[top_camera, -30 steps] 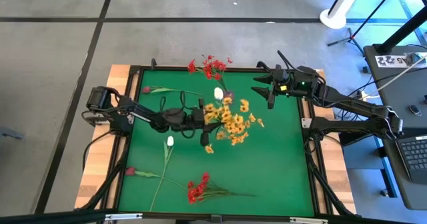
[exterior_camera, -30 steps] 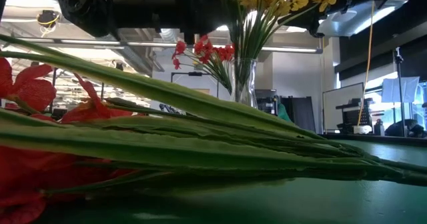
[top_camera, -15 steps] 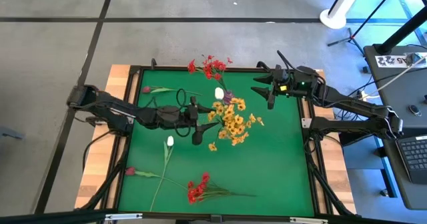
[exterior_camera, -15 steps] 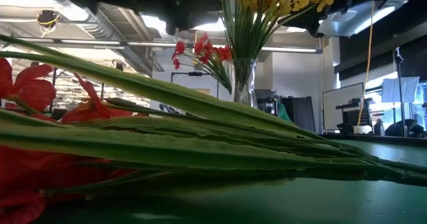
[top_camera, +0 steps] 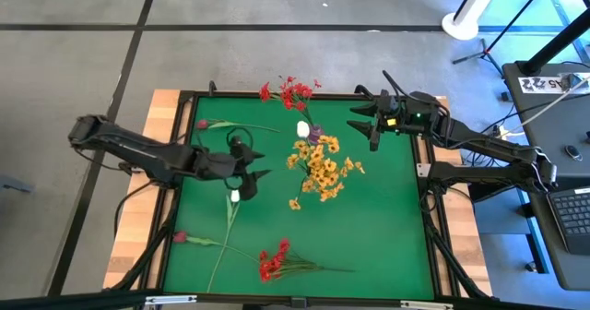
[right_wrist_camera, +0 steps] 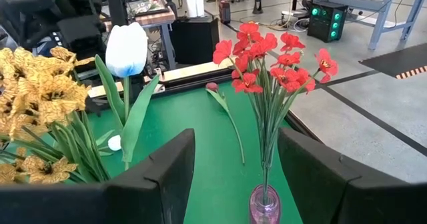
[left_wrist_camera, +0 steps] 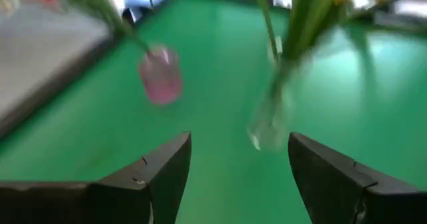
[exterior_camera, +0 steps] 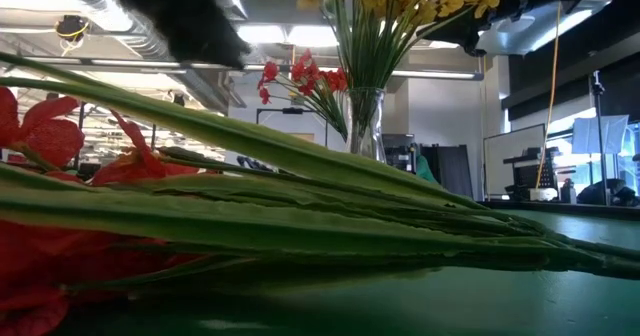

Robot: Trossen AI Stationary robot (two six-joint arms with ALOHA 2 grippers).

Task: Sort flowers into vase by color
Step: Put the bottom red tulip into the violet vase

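Yellow flowers [top_camera: 321,167] stand in a clear vase [exterior_camera: 365,121] at mid-table. Red flowers [top_camera: 290,93] stand in a pink vase [right_wrist_camera: 265,207] near the far edge, with a white tulip [top_camera: 302,128] upright between the two bunches. Lying flat on the cloth are a second white tulip [top_camera: 235,196], two dark pink buds [top_camera: 180,238] [top_camera: 202,124] and a red cluster [top_camera: 272,259]. My left gripper [top_camera: 252,181] is open, left of the yellow bunch and just above the lying tulip. My right gripper [top_camera: 361,130] is open, hovering right of the upright tulip.
The green cloth [top_camera: 387,227] is bare on its right half and near-right corner. A raised black frame [top_camera: 430,208] runs round the table. Long green stems [exterior_camera: 300,216] of the lying red cluster fill the low view's foreground. Stands and a laptop sit beyond the right edge.
My left gripper has drawn back from the yellow bunch toward the table's left edge, open throughout, and now hovers by the lying white tulip. The yellow flowers stay upright in their vase. The right arm has kept still.
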